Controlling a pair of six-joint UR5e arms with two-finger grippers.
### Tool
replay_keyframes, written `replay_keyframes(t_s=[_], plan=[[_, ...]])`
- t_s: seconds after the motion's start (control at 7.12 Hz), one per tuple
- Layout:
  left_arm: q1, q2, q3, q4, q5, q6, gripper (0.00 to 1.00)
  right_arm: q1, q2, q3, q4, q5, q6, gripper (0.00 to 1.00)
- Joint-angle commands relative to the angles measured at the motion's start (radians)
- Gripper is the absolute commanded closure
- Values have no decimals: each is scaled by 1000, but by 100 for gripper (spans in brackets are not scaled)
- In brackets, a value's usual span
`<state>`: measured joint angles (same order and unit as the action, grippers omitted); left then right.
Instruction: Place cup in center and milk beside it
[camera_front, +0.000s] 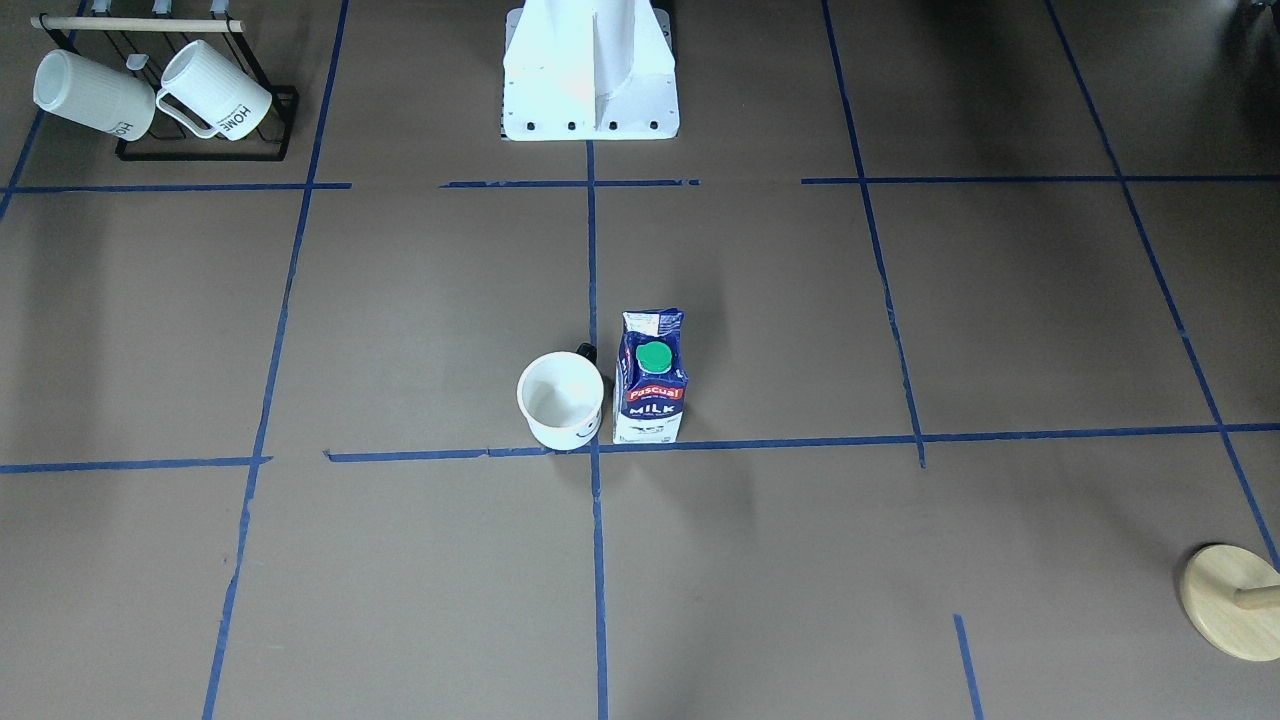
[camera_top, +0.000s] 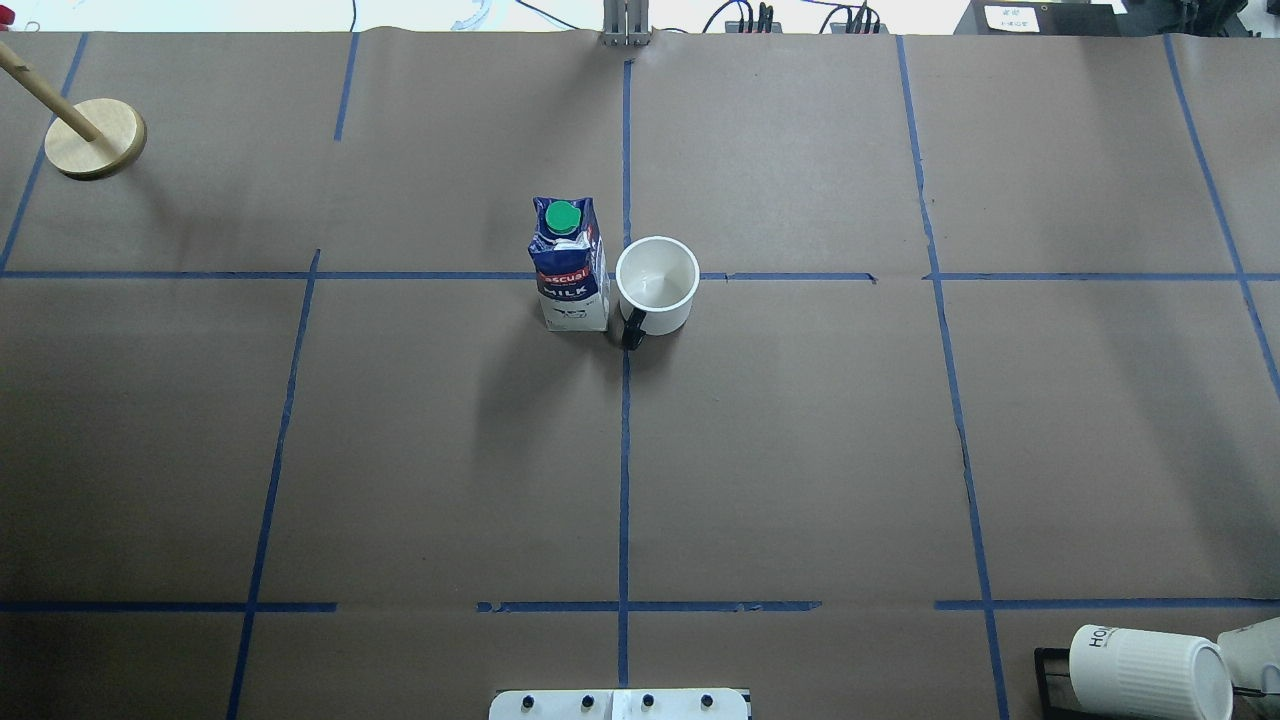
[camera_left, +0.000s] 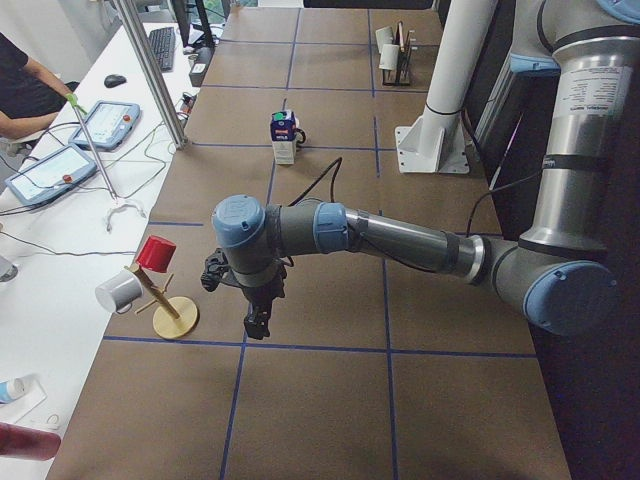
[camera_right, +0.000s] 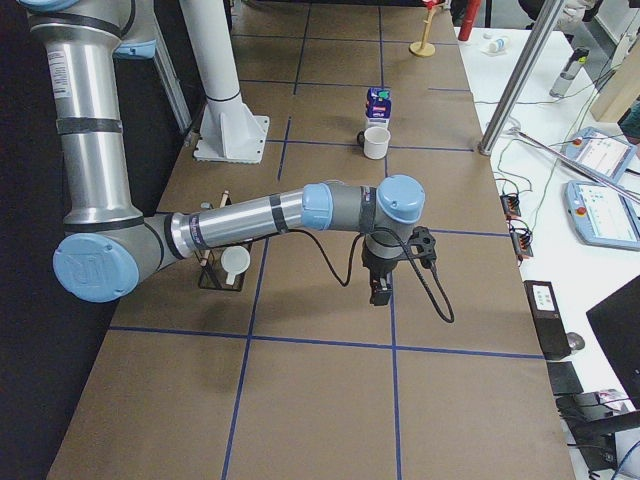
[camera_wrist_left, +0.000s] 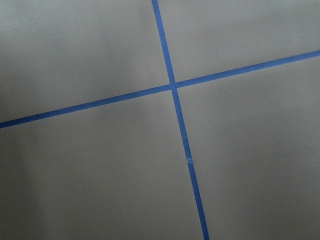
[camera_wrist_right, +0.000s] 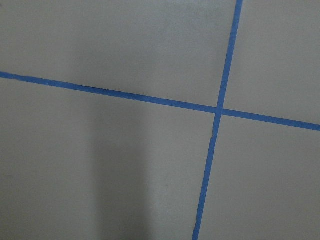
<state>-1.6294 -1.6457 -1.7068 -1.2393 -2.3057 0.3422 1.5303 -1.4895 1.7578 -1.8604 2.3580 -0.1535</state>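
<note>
The cup (camera_front: 560, 400), a white mug with a dark handle, stands upright at the table's central tape cross. It also shows in the overhead view (camera_top: 656, 285) and the right side view (camera_right: 377, 142). The milk (camera_front: 650, 390), a blue and white carton with a green cap, stands upright close beside it (camera_top: 572, 270) (camera_left: 284, 135) (camera_right: 378, 103). The left gripper (camera_left: 257, 322) hangs over the table's left end, far from both. The right gripper (camera_right: 380, 290) hangs over the right end. They show only in the side views, so I cannot tell whether they are open or shut. Both wrist views show only taped paper.
A black rack (camera_front: 200, 150) with ribbed white mugs (camera_top: 1145, 670) stands at the robot's near right corner. A wooden mug tree (camera_top: 95, 140) (camera_left: 165, 300) stands at the far left, with a red and a white cup on it. The white robot base (camera_front: 590, 90) is at the near middle edge.
</note>
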Motion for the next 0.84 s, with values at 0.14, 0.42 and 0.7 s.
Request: replay_keyframes(t_s=[0.14,0.42,0.7], plan=[[0,0,7,0,2,0,0,-18,8,-7,1,1,0,0],[5,-2,10,7,20,-5,0,-18,-3,-9,0,12,-3,0],[6,-3,-10,6,17,-6,0,-18,-23,-11,1,14,-6,0]])
